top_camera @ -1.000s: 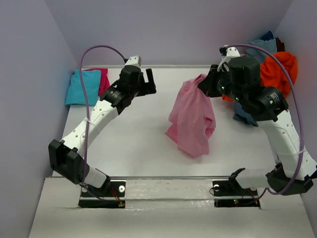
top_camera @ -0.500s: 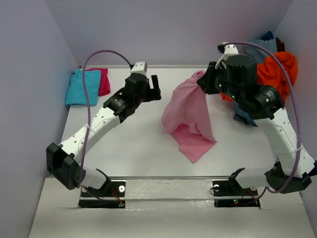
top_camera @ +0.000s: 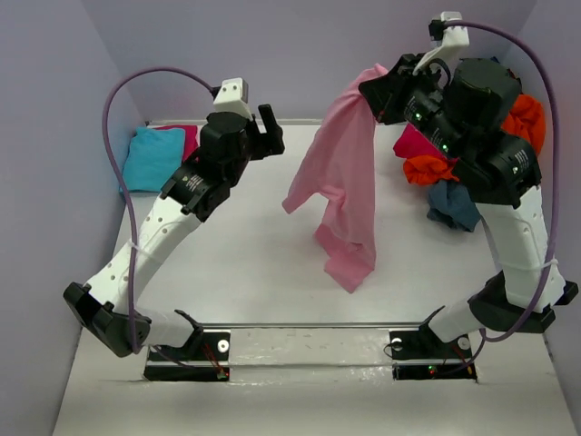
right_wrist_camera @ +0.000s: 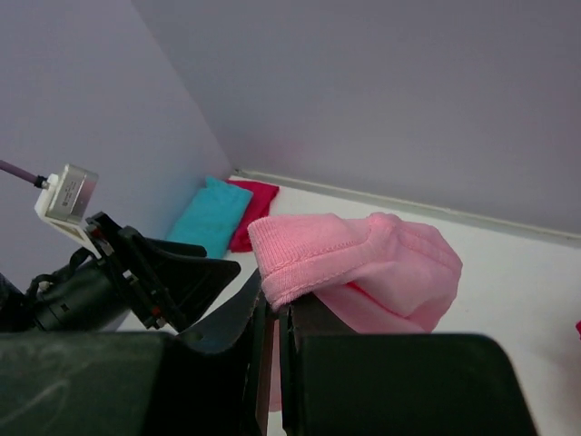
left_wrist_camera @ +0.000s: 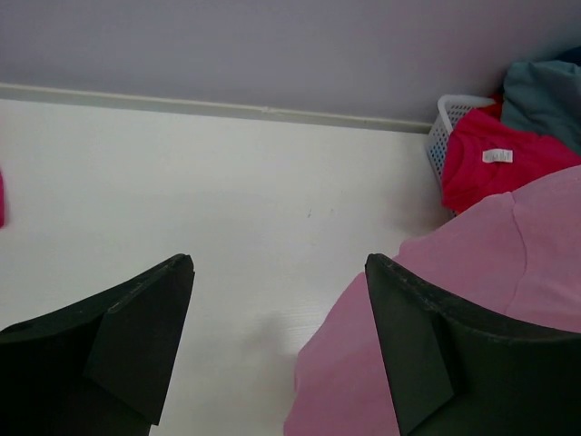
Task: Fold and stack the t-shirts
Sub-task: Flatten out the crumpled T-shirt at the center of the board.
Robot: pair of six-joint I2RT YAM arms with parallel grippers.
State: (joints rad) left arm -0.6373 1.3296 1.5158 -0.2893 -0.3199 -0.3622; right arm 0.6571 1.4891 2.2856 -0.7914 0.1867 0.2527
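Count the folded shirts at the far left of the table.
2. A turquoise shirt lies in the far left corner, and a magenta shirt shows along its right edge. Whether they overlap is unclear, and another could be hidden underneath.

Plain light pink shirt (top_camera: pixel 340 182) centre frame, no print on it. Upper left: a turquoise shirt (top_camera: pixel 150 156) and a magenta shirt (top_camera: pixel 189 141). Right side: an orange shirt (top_camera: pixel 526 118), then a grey-blue shirt (top_camera: pixel 454 207). White table (top_camera: pixel 245 263), purple cable (top_camera: pixel 123 100), pale lilac wall (top_camera: pixel 300 54).
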